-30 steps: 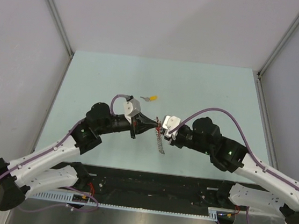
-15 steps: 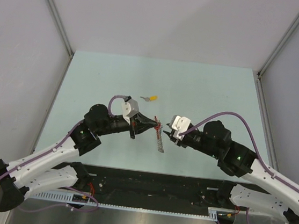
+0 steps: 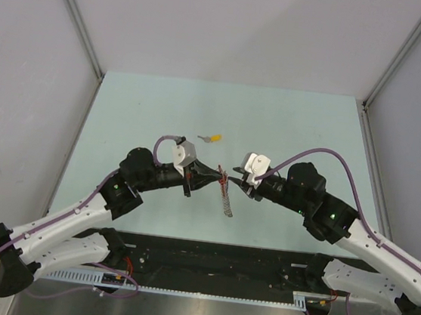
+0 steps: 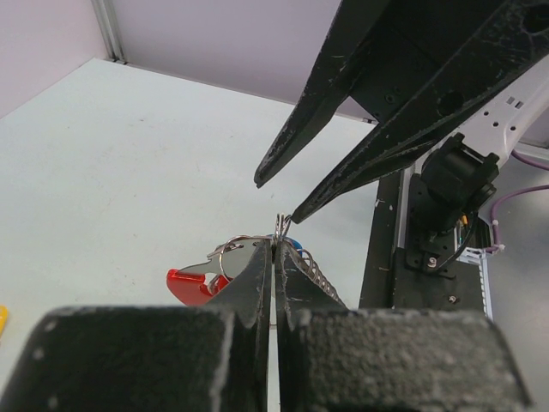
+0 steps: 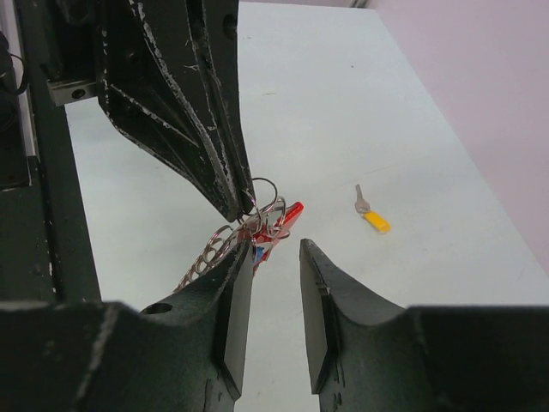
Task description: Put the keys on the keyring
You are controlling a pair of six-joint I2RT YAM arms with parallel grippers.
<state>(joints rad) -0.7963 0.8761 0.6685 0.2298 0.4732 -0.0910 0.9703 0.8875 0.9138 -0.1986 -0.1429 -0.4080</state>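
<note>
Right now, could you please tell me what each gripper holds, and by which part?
Left gripper pinches the keyring by its wire loops, chain and red tag dangling; right gripper is open, holding nothing.

- Two arms are showing: left arm (image 3: 98, 205), right arm (image 3: 354, 231).
- Two grippers are showing: left gripper (image 3: 218, 175), right gripper (image 3: 234, 181).
- One table (image 3: 125, 102) is lying under them.
- One keyring (image 3: 225, 188) is showing, carrying one red tag (image 4: 190, 282) and one chain (image 3: 226, 203).
- One yellow key (image 3: 213, 138) is lying alone.
- One blue cap (image 4: 292, 244) is peeking from the keyring; how many keys are sitting there cannot be told.
- Two purple cables are looping: left cable (image 3: 163, 141), right cable (image 3: 317, 153).
</note>
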